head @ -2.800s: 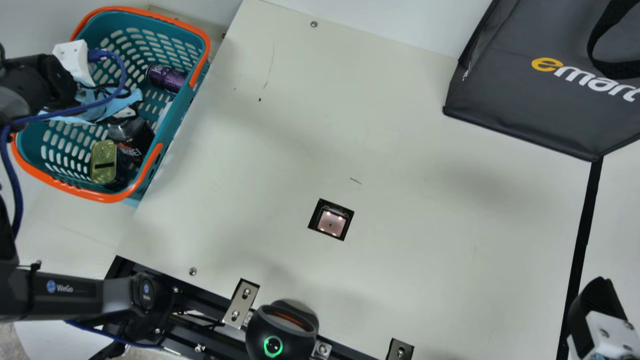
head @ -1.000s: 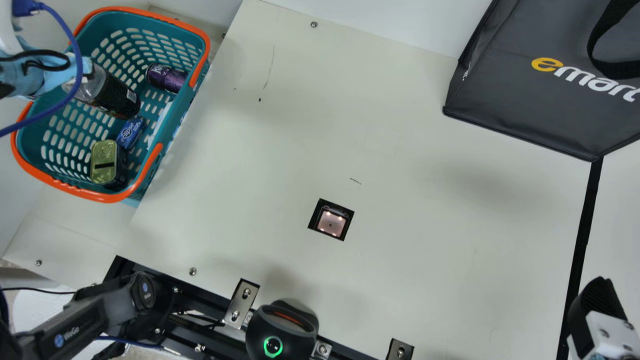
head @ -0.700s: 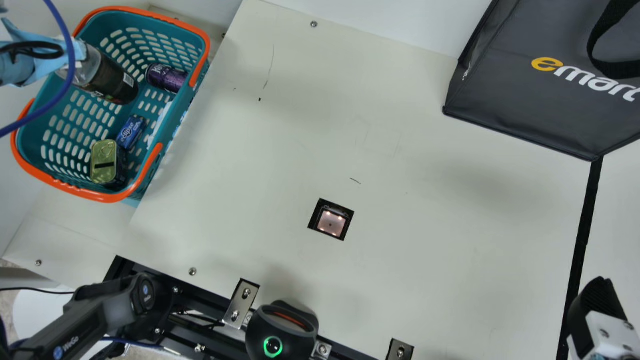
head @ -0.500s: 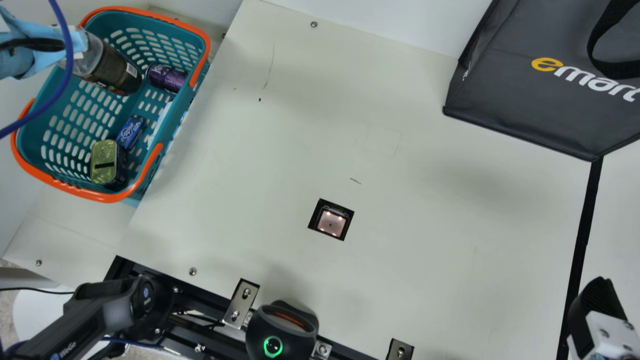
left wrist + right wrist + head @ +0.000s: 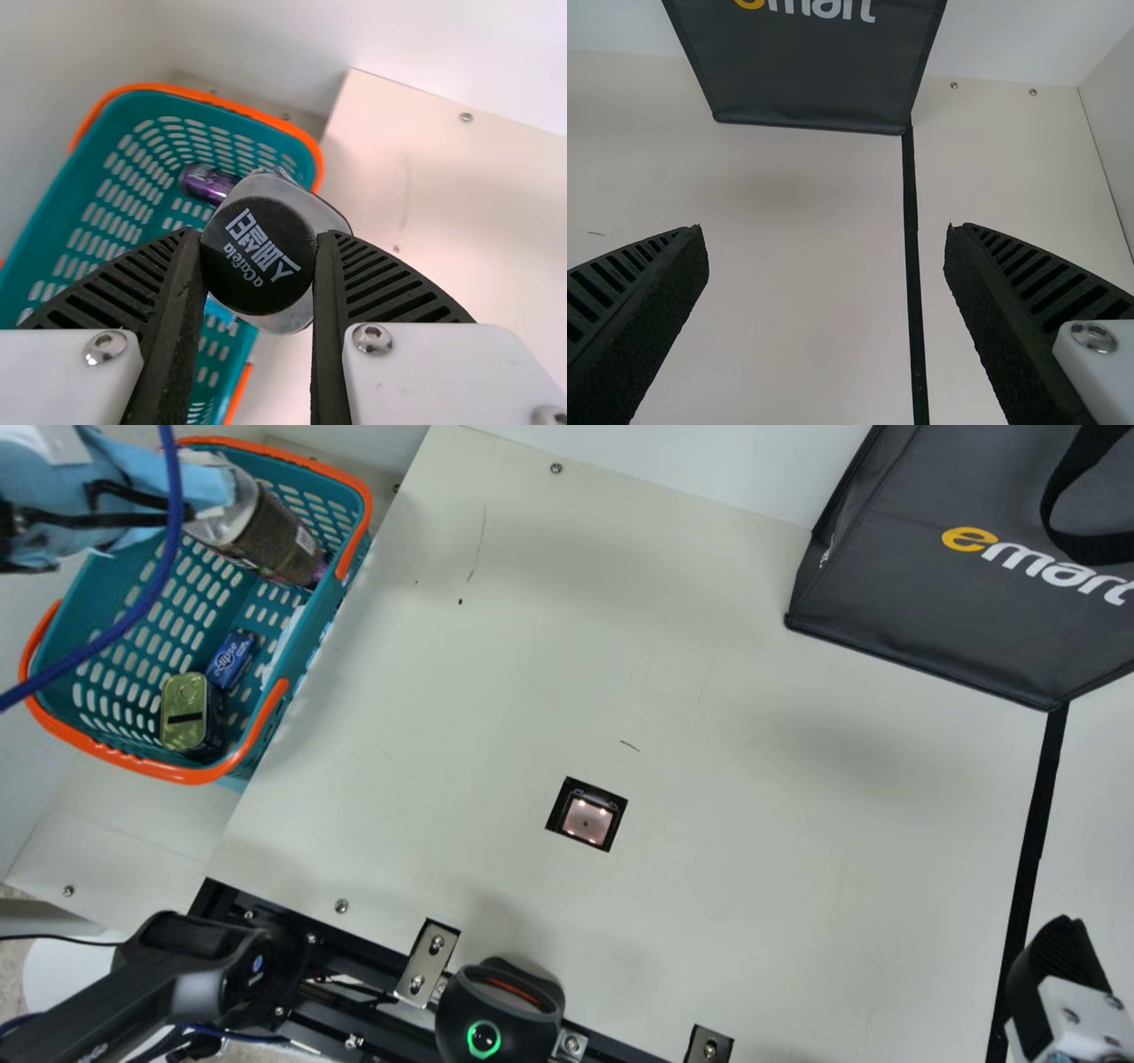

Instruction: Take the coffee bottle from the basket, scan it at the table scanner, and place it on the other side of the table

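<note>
The round, smooth black cap (image 5: 259, 257) of the coffee bottle (image 5: 279, 540) was gripped at its sides between the 2 black ribbed fingers (image 5: 381, 283) of the left gripper (image 5: 202, 489). The bottle, clear at its shoulder and wrapped in a dark sleeve, was held aslant over the basket (image 5: 184, 777); whether the basket was touched could not be told. Pale blue wrapping was seen around the wrist, crossed by a glossy blue cable (image 5: 174, 496).

The basket was of teal plastic, pierced with oblong slots and rimmed in orange. In it were seen a cylindrical purple can (image 5: 205, 183), a small blue packet (image 5: 231, 658) and a rounded-corner tin with a gold metal lid (image 5: 183, 710).

A square glass table scanner (image 5: 586, 821), lit by 4 small lights, was set into the matte cream table (image 5: 753, 824). Beyond it, a dark grey fabric bag (image 5: 930, 602) was placed beside the end of a black strip (image 5: 1032, 824). The right gripper (image 5: 1059, 957) was held wide apart above the table, with nothing between its fingers.
</note>
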`<state>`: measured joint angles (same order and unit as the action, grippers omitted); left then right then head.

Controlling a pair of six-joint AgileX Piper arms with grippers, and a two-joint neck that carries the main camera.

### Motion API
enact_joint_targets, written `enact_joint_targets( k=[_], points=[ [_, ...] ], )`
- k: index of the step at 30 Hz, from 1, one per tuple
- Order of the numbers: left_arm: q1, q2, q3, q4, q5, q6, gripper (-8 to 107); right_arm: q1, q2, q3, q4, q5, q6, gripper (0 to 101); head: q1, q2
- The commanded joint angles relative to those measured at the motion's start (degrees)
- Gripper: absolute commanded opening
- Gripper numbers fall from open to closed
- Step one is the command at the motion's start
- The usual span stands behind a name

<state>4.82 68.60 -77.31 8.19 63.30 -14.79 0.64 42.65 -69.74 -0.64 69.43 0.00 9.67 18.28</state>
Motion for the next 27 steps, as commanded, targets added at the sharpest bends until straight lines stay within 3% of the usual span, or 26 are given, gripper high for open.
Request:
enact_joint_targets(
  k=[1,13,27],
  points=[
    [-5.2,0.4,-0.1,1.4,0.3,-3.4,-8,0.0,0.0,0.0,0.0,0.0,0.0,95,-1.7,0.1],
    [-18.0,4.9,2.3,6.7,-0.8,-13.4,-8,0.0,0.0,0.0,0.0,0.1,0.0,95,-1.7,0.1],
    [-23.0,7.8,9.8,8.2,-4.2,-17.3,-8,0.0,0.0,0.0,0.0,0.1,0.0,95,-1.7,0.1]
  ],
)
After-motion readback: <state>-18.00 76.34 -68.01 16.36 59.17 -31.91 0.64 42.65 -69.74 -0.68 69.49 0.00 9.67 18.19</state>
